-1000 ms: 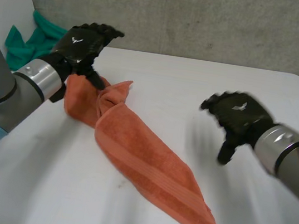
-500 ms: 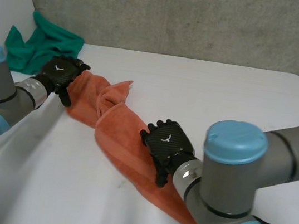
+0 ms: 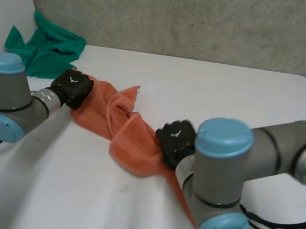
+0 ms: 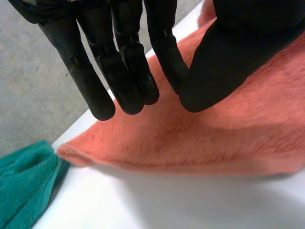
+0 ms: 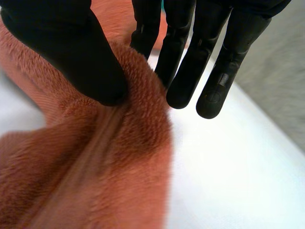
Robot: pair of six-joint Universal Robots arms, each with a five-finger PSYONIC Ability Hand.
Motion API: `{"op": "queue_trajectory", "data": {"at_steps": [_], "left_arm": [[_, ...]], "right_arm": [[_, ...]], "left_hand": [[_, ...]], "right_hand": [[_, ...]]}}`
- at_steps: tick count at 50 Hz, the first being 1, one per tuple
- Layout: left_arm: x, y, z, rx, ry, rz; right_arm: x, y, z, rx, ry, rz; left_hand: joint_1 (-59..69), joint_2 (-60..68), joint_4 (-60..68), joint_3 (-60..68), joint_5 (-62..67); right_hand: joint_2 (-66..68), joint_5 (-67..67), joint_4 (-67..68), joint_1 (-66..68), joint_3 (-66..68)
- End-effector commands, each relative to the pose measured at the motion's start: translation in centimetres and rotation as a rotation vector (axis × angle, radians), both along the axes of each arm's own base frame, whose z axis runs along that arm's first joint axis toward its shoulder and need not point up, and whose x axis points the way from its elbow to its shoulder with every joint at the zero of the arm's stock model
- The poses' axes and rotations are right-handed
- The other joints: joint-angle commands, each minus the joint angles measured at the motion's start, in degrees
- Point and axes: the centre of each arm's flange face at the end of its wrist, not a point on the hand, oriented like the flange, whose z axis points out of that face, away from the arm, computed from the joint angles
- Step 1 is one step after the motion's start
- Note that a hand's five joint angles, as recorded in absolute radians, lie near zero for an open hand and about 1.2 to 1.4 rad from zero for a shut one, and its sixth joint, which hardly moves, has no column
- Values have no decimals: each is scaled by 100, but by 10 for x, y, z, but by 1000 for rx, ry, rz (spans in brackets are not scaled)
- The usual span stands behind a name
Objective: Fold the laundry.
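An orange towel (image 3: pixel 132 140) lies twisted and bunched across the white table (image 3: pixel 230 97), running from back left to front right. My left hand (image 3: pixel 72 86) is at the towel's left end. In the left wrist view its straight fingers (image 4: pixel 124 71) and thumb are drawn together, with the towel (image 4: pixel 214 143) rising between them near its edge. My right hand (image 3: pixel 173 140) is on the middle of the towel. In the right wrist view its thumb (image 5: pixel 71 47) presses a raised fold of the towel (image 5: pixel 95 167) against the fingers.
A green cloth (image 3: pixel 48 47) lies crumpled at the table's back left corner, just beyond the towel's left end (image 4: pixel 21 186). My right arm's big elbow (image 3: pixel 218 176) hangs over the towel's front right part. A grey wall stands behind the table.
Both hands have closed on the towel. The towel's middle has bunched up toward the left and its twisted top has shifted right. The right elbow has dropped a little.
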Motion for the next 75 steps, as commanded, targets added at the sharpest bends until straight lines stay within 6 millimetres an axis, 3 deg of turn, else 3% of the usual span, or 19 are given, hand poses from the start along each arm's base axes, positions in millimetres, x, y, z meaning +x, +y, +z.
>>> {"op": "queue_trajectory", "data": {"at_steps": [1, 10, 14, 16, 17, 18, 19, 21, 22, 23, 28, 31, 34, 46, 57, 65, 71, 73, 75], "left_arm": [[-16, 39, 35, -41, -45, -24], [-35, 125, 50, 100, -76, -131], [-37, 146, 52, 157, -90, -158], [-42, 152, 55, 154, -90, -176], [-48, 156, 58, 138, -87, -198], [-50, 157, 61, 126, -84, -204], [-52, 156, 63, 114, -79, -208], [-60, 152, 71, 41, -57, -223], [-63, 149, 76, 8, -47, -226], [-66, 147, 79, -23, -38, -230], [-86, 142, 92, -156, 8, -272], [-98, 133, 87, -215, 25, -289], [-112, 129, 80, -242, 37, -322], [-138, 114, 36, -198, 45, -465], [-148, 104, 16, -184, 40, -498], [-150, 102, 0, -154, 29, -501], [-151, 99, -9, -145, 24, -487], [-151, 98, -11, -142, 20, -482], [-150, 96, -10, -152, 19, -467]], "right_arm": [[-47, -47, 58, -114, -34, -149], [-97, -88, 61, -101, 144, -199], [-118, -110, 60, -102, 218, -248], [-124, -117, 50, -70, 271, -256], [-125, -117, 49, -61, 279, -257], [-124, -116, 48, -52, 285, -253], [-123, -114, 48, -45, 283, -249], [-123, -115, 48, -41, 271, -253], [-123, -115, 49, -42, 259, -260], [-124, -117, 51, -45, 235, -275], [-126, -117, 67, -52, 121, -313], [-127, -109, 85, -68, 64, -323], [-128, -101, 89, -70, 60, -312], [-120, -65, 68, -37, 190, -121], [-106, -78, 40, -87, 176, -102], [-96, -85, 16, -71, 184, -83], [-93, -94, 9, -63, 177, -90], [-92, -98, 9, -68, 174, -92], [-90, -102, 13, -84, 165, -97]], "left_hand": [[1312, 1190, 1168, 1221, 1399], [1312, 1190, 1168, 1221, 1399], [1312, 1190, 1168, 1221, 1399], [1312, 1190, 1168, 1221, 1399], [-984, -1106, -1128, -1075, -897], [-2406, -2528, -2550, -2496, -2319], [-3519, -3641, -3663, -3610, -3432], [-4385, -4507, -4529, -4476, -4298], [-4472, -4593, -4616, -4562, -4384], [-4522, -4644, -4667, -4613, -4435], [-4875, -4997, -5020, -4966, -4788], [-5095, -5217, -5239, -5185, -5008], [-5095, -5217, -5239, -5185, -5008], [-5061, -5183, -5205, -5152, -4974], [-4960, -5082, -5105, -5051, -4873], [-4054, -4176, -4198, -4145, -3967], [-1348, -1469, -1492, -1438, -1260], [26, -96, -118, -65, 113], [1090, 968, 946, 999, 1177]], "right_hand": [[1357, 1366, 1213, 2472, 1249], [1357, 1366, 1213, 2472, 1249], [1357, 1366, 1213, 2472, 1249], [1357, 1366, 1213, 2472, 1249], [1357, 1366, 1213, 2472, 1249], [1357, 1366, 1213, 2472, 1249], [-952, -943, -1096, 163, -1060], [-3753, -3744, -3897, -2638, -3861], [-5116, -5108, -5260, -4001, -5224], [-5643, -5634, -5787, -4528, -5751], [-5643, -5634, -5787, -4528, -5751], [-5643, -5634, -5787, -4528, -5751], [-5643, -5634, -5787, -4528, -5751], [-5643, -5634, -5787, -4528, -5751], [-5603, -5594, -5746, -4487, -5710], [-3451, -3442, -3595, -2335, -3558], [-611, -602, -755, 504, -719], [1348, 1357, 1204, 2463, 1240], [1357, 1366, 1213, 2472, 1249]]}}
